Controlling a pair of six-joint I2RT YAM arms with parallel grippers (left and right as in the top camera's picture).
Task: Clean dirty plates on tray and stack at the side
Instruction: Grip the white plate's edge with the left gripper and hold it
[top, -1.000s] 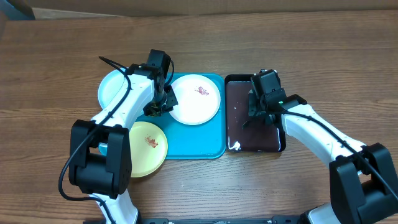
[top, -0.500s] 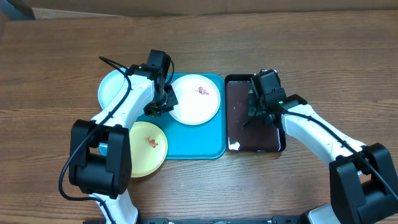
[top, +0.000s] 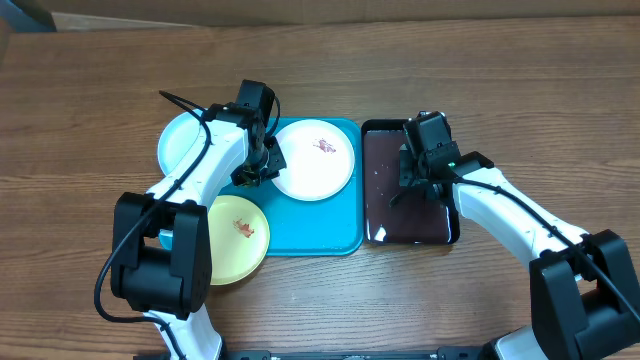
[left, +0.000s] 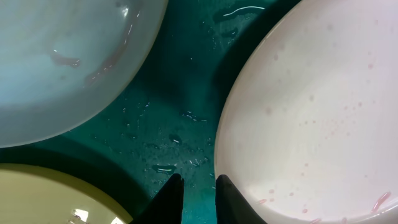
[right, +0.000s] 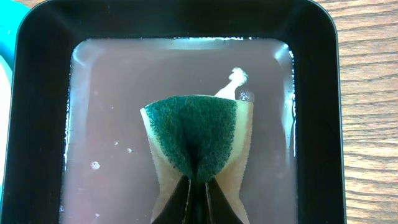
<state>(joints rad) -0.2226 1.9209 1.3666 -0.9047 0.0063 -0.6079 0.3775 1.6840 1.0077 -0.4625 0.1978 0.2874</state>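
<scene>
The turquoise tray (top: 320, 225) holds the white plate (top: 318, 172), which has a reddish smear. The light blue plate (top: 180, 145) overhangs the tray's left edge. The pale yellow plate (top: 240, 248), also smeared, overhangs its front left corner. My left gripper (top: 256, 172) is low over the wet tray (left: 168, 106), between the plates. Its fingers (left: 194, 182) are nearly shut and empty, right beside the rim of the white plate (left: 311, 112). The blue plate (left: 62, 56) and yellow plate (left: 37, 199) show at the left. My right gripper (top: 414, 180) is shut (right: 198, 186) on a green-and-yellow sponge (right: 193, 134).
A glossy dark tray (top: 410, 243) with murky brownish water stands right of the turquoise tray. The sponge hangs over this water inside its black walls (right: 37, 93). Bare wooden tabletop (top: 480, 80) surrounds both trays.
</scene>
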